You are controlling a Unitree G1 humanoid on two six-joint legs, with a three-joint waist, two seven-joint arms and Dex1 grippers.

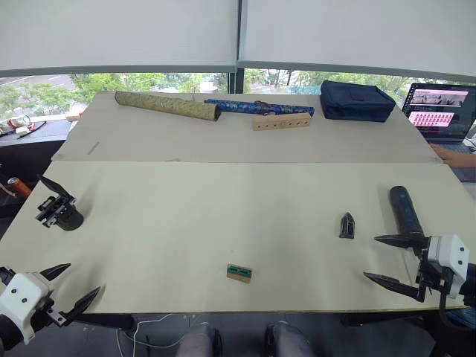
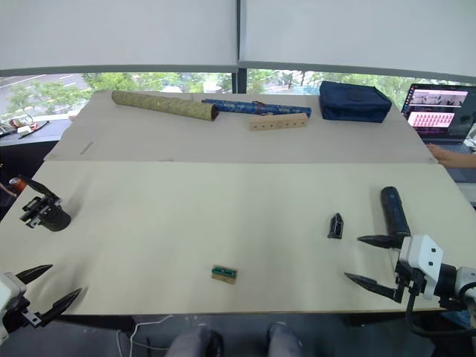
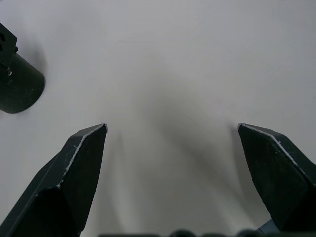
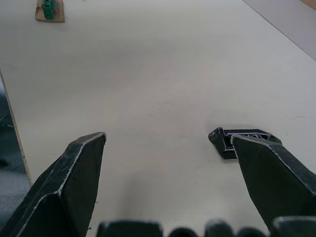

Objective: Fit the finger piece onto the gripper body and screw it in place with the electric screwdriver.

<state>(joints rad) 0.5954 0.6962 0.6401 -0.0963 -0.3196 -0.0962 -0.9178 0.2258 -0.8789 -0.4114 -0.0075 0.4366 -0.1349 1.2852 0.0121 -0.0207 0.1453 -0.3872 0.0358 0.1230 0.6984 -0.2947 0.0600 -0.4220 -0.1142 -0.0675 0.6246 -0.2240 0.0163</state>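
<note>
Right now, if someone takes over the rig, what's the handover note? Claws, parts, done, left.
Left claw: open, empty, low at the near left edge of the table.
Right claw: open, empty, at the near right edge, just by the near end of the electric screwdriver.
Gripper body: on the table at the far left, ahead of the left claw.
Finger piece: lying loose on the table, left of the screwdriver, ahead of the right claw.
Done: nothing; no part is held or fitted.
Left: pick up the finger piece, seat it on the gripper body, then drive the screw.
</note>
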